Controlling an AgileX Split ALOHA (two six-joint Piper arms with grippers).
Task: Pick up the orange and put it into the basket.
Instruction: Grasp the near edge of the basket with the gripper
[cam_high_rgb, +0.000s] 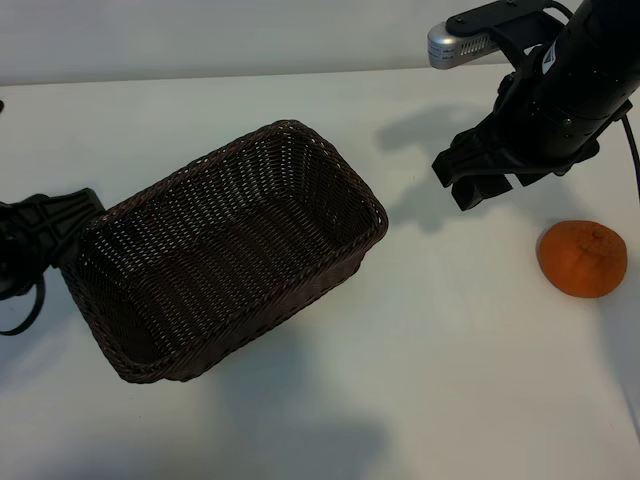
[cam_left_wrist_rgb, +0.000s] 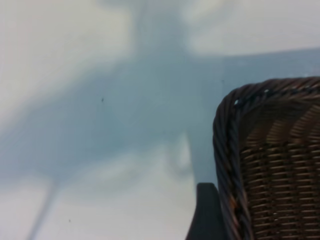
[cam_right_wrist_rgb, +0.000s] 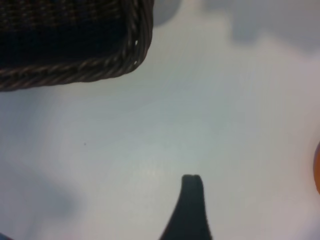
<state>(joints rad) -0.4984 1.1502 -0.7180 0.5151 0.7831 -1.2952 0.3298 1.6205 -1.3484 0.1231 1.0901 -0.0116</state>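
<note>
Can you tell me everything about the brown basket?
The basket is dark brown woven wicker, a long box shape with rounded corners and a braided rim. It sits upright on the white table, turned at a slant, and it looks empty inside. The left hand is right at its end on the left of the exterior view; I can't tell if they touch. The orange lies apart from it, to the right.

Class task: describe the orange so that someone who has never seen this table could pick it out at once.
Start at the big brown basket on the white table. Look toward the right arm's side: the orange lies alone there, small, round and dimpled, the only brightly coloured thing.
</note>
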